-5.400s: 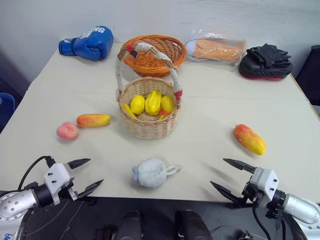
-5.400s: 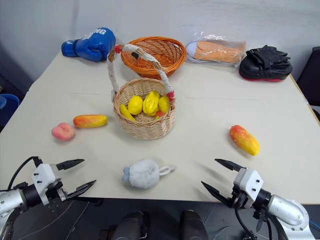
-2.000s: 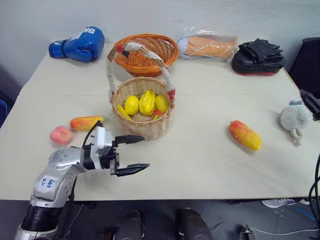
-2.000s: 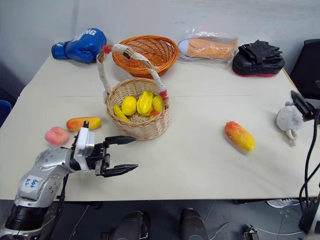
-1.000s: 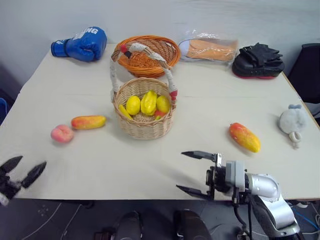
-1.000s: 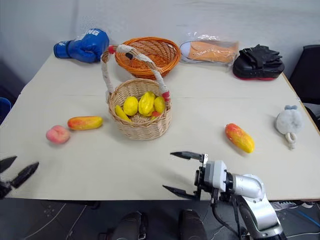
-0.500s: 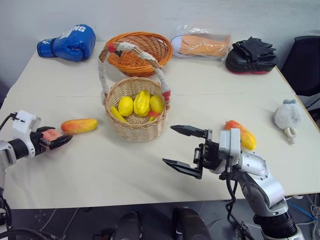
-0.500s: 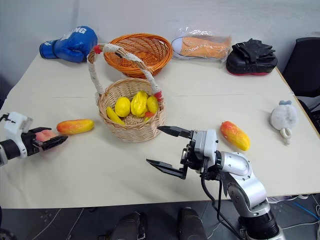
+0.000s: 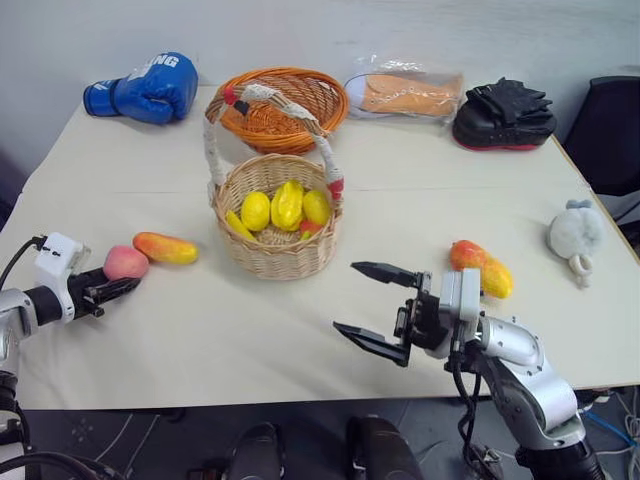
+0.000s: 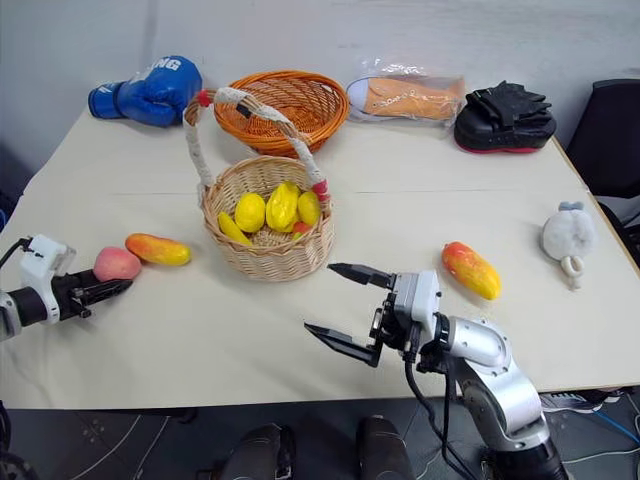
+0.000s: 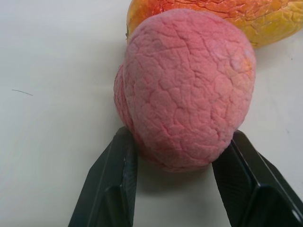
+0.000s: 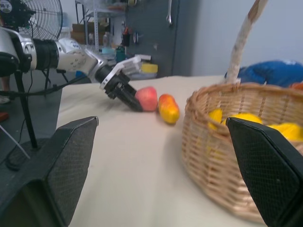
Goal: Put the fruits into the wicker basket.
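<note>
— Peach (image 11: 184,90) first: where is it found?
— It is clamped between the two black fingers (image 11: 110,189) of the left gripper (image 9: 112,288), low on the cream table (image 9: 250,330); one mango (image 9: 165,247) lies just past the fingertips, touching the peach.

— And the other hand?
— The right gripper (image 9: 375,307) is held spread wide and empty above the table's near edge. The wicker basket (image 9: 278,255) stands just beyond its upper finger (yellow fruit already lies inside), and the second mango (image 9: 480,268) rests close behind that wrist.

— What else is seen on the surface?
— Beyond the basket, along the far edge: an orange woven bowl (image 9: 280,100), a blue boxing glove (image 9: 145,88), a bagged orange shoe (image 9: 405,92) and a black pad (image 9: 505,105). A grey plush toy (image 9: 574,232) sits far out on the right gripper's side.

— The room?
— A pale wall is seen behind the table; a standing fan (image 12: 33,19) and shelving (image 12: 102,28) are glimpsed in the right wrist view.
</note>
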Controlling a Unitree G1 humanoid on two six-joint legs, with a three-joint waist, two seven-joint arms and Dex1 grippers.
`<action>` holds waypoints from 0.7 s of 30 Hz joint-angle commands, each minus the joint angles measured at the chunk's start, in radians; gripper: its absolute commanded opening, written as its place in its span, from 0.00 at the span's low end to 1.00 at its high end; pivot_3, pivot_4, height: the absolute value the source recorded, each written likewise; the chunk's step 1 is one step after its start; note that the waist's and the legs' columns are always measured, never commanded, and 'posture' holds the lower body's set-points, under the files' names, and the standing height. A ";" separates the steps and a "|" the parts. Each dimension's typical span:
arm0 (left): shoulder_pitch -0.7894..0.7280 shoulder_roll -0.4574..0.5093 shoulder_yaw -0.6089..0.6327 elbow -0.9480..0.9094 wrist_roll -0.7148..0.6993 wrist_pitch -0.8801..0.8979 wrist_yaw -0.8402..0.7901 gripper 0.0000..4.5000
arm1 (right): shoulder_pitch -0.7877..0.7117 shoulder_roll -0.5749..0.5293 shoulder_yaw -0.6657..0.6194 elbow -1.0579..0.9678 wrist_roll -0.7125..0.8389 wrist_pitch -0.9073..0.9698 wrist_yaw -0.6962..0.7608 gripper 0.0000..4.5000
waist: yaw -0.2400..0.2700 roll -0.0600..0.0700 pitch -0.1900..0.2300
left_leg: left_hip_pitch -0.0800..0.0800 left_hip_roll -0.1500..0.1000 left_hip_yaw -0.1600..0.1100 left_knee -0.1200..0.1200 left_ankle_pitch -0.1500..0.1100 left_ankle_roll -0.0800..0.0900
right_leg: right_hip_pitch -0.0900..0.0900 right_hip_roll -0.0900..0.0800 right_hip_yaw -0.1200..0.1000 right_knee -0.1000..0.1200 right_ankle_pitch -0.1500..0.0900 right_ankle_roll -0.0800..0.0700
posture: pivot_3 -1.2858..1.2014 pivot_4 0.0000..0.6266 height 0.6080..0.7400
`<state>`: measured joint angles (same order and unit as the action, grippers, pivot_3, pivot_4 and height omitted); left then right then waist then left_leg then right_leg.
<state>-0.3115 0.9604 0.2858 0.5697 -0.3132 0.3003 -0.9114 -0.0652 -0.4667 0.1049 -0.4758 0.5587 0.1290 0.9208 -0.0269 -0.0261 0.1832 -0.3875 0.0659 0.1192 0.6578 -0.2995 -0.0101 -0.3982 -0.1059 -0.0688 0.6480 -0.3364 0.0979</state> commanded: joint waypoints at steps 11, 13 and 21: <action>0.304 0.050 0.288 -0.610 -0.340 0.138 -0.279 0.41 | 0.057 -0.061 -0.122 -0.030 0.029 -0.036 0.030 1.00 | 0.010 -0.001 0.000 | 0.000 -0.002 -0.001 0.000 -0.001 0.000 | 0.002 -0.007 -0.002 -0.001 0.000 0.000 | 0.52 0.24 1.00; 0.211 0.046 0.192 -0.731 -0.350 0.170 -0.232 0.41 | 0.075 -0.047 -0.154 -0.069 0.071 0.003 -0.028 1.00 | 0.022 0.000 0.000 | 0.002 -0.003 -0.002 0.000 -0.001 0.002 | 0.005 -0.009 -0.001 -0.002 0.000 0.001 | 0.52 0.24 1.00; -0.243 -0.231 -0.144 -0.721 -0.236 0.284 0.078 0.41 | 0.068 0.041 -0.118 -0.115 0.027 0.008 -0.167 1.00 | 0.023 0.001 -0.001 | 0.000 -0.005 -0.002 0.006 0.001 -0.001 | 0.005 0.000 -0.001 0.000 0.001 0.002 | 0.52 0.24 1.00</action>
<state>-0.5313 0.7268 0.1481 -0.1685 -0.5769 0.5786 -0.8728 0.0051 -0.4335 -0.0095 -0.5495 0.5895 0.1493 0.7778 -0.0044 -0.0248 0.1826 -0.3873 0.0620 0.1193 0.6640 -0.2986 -0.0116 -0.3938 -0.1035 -0.0670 0.6498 -0.3352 0.0996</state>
